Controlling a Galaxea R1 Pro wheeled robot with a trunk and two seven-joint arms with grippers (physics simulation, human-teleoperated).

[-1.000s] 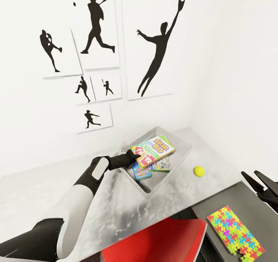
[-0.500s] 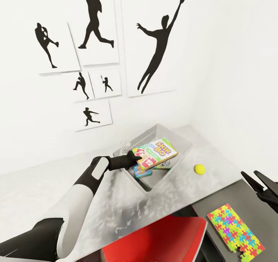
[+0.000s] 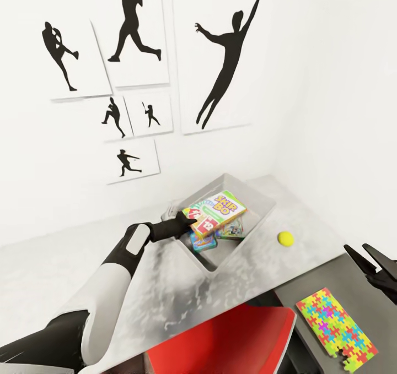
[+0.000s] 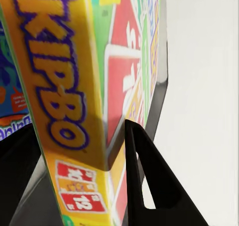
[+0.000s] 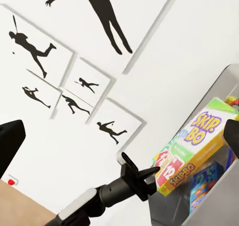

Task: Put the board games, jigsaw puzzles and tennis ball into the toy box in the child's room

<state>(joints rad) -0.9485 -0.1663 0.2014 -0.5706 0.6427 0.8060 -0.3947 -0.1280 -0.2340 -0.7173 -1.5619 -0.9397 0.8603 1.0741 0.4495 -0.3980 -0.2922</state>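
The left end effector [image 3: 186, 223] grips the Skip-Bo box [image 3: 216, 211] by one end, its fingers [image 4: 144, 181] clamped on both faces, holding it tilted over the grey bin [image 3: 259, 198] — above two other game boxes, a blue one [image 3: 203, 240] and another [image 3: 234, 228] lying flat inside. The bin sits on the tabletop [image 3: 165, 286] near the white wall with black silhouette pictures [image 3: 226, 65]. The tennis ball [image 3: 285, 238] rests on the tabletop just beside the bin. One jigsaw [image 3: 335, 330] lies on the lower dark grey section [image 3: 325, 280], well apart from the bin. The right end effector [image 3: 370, 259] hangs near the jigsaw — its fingers spread, holding nothing. A red chair [image 3: 220, 346] stands below the tabletop edge.
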